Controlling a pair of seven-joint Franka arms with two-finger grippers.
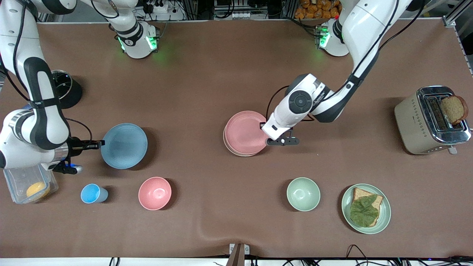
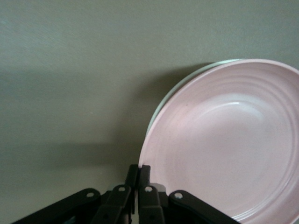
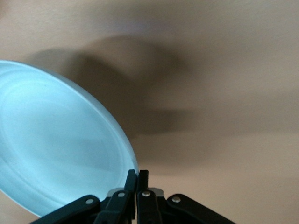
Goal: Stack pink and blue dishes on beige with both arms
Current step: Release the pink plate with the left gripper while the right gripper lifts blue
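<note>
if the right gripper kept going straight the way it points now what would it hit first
The table, probably. The right gripper is shut on the blue plate's rim and points mostly down at the table. That looks like the first thing in line, though height is unclear.

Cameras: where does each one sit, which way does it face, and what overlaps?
Front: high across the table, facing both arms' bases; both arms show.
Left wrist: on the left arm, looking at the pink plate on the beige plate; left gripper shows.
Right wrist: on the right arm, looking at the blue plate; right gripper shows.
Shared: front shows both plates too.
</note>
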